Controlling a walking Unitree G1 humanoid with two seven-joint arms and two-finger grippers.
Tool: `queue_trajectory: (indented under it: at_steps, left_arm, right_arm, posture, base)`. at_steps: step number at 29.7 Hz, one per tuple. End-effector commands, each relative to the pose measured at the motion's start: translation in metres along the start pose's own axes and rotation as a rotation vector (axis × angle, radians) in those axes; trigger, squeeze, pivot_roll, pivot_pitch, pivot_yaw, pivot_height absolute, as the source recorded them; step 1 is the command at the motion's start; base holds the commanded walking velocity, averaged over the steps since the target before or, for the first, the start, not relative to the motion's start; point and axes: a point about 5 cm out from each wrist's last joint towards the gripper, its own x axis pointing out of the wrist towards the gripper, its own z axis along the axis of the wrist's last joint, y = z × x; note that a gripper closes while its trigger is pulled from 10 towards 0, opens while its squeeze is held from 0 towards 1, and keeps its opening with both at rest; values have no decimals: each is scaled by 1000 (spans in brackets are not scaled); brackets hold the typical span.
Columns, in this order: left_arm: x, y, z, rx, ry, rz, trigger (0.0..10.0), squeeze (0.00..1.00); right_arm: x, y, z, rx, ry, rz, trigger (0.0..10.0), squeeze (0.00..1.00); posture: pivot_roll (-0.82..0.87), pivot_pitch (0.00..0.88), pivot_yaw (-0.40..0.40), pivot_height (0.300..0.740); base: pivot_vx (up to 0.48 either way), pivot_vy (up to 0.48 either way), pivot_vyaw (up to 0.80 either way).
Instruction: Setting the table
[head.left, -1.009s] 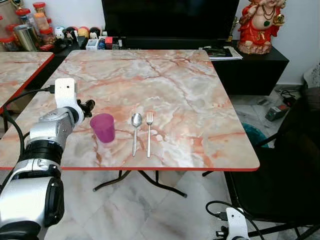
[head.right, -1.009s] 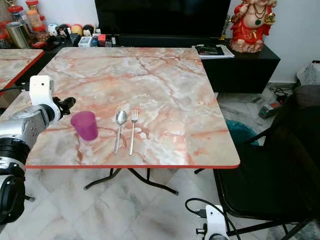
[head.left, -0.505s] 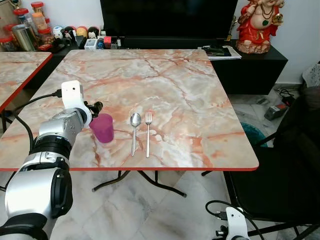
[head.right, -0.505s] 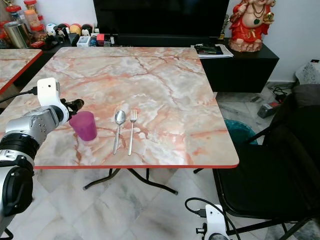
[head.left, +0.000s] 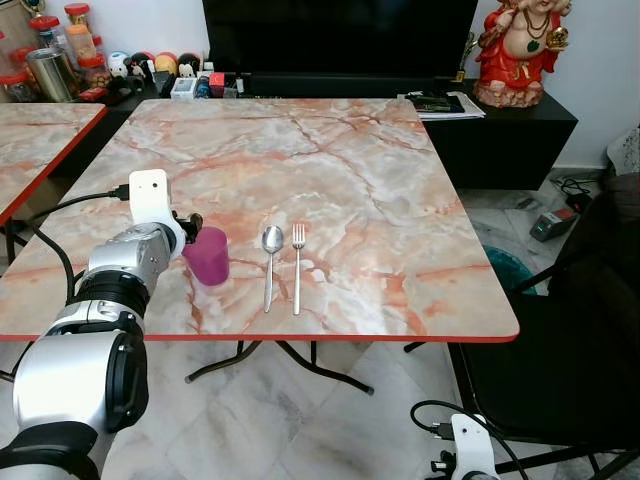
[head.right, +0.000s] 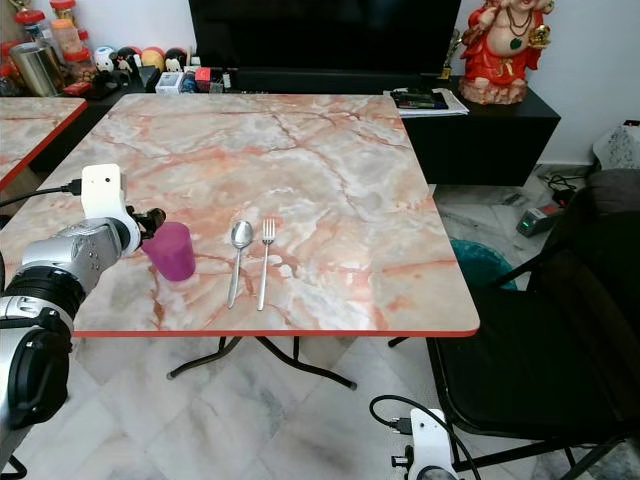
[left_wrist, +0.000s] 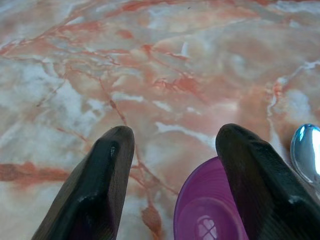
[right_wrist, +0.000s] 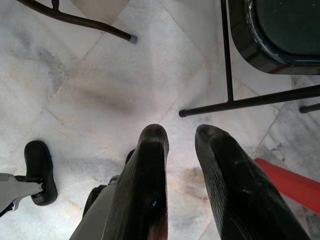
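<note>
Reaching in from the left edge of the bench (head.left: 350, 170), the left gripper (left_wrist: 172, 142) was seen with its jaws spread wide and holding nothing, one finger hanging over the near rim of the purple cup (head.left: 206, 256) and the other over bare marble beside it. The cup stood upright near the front edge, with the spoon (head.left: 271, 262) just to its right and the fork (head.left: 297, 264) beside that, both lying parallel and apart from the cup. For a sound grasp, it was judged that the jaws should be shifted sideways until the cup wall sat between the fingers, then closed gently so the light cup was not tipped or nudged into the spoon.

From the head views the cup's full height and spacing were shown; the wrist view alone revealed its hollow inside and the off-centre alignment. The right gripper (right_wrist: 182, 145) hung idle over the floor, jaws slightly parted and empty.
</note>
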Motion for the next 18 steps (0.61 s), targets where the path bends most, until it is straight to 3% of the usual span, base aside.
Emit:
queue_trajectory:
  at_steps: [1, 18]
  left_arm:
    - [1, 0, -10, 0, 26, 14, 10000, 0]
    - [2, -2, -24, -20, 67, 22, 10000, 0]
  right_arm:
    - [0, 1, 0, 17, 1, 3, 10000, 0]
    - [0, 2, 0, 24, -1, 5, 10000, 0]
  posture:
    - [68, 0, 0, 740]
    - [65, 0, 5, 740]
  base:
    - [0, 0, 0]
    - [0, 0, 0]
